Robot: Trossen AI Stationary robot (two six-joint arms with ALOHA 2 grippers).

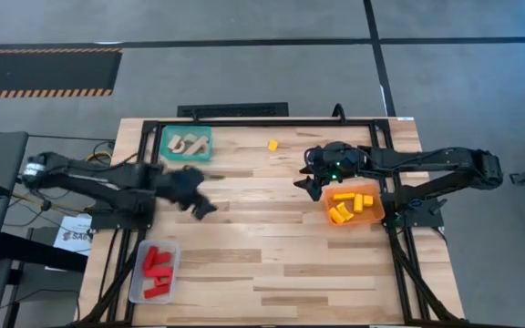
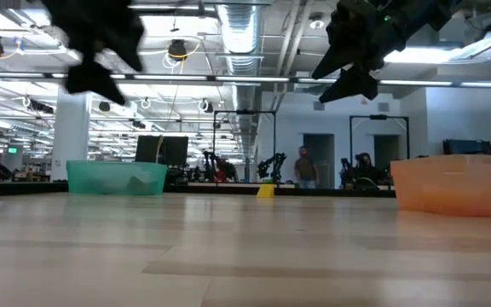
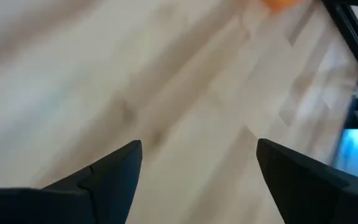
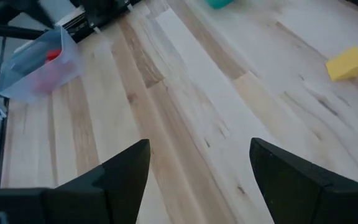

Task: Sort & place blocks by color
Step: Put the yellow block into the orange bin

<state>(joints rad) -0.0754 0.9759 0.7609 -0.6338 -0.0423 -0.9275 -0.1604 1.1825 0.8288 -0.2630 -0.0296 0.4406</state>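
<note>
One loose yellow block [image 1: 272,145] lies on the table near its far edge, also seen in the right wrist view [image 4: 345,63]. Pale wood blocks [image 1: 188,144] lie in the teal tray [image 1: 206,153], red blocks [image 1: 158,270] in the clear tray [image 1: 136,290], and yellow blocks [image 1: 349,204] in the orange tray [image 1: 375,217]. My left gripper [image 1: 203,208] hangs open above bare table left of centre, with nothing between its fingers [image 3: 199,149]. My right gripper [image 1: 306,182] hangs open above the table beside the orange tray's left side, also with nothing between its fingers [image 4: 201,146].
The teal tray stands at the far left, the clear tray at the near left, the orange tray at the right edge. Bare wood lies across the table's middle and near side. A black frame [image 1: 244,121] runs along the table's far edge.
</note>
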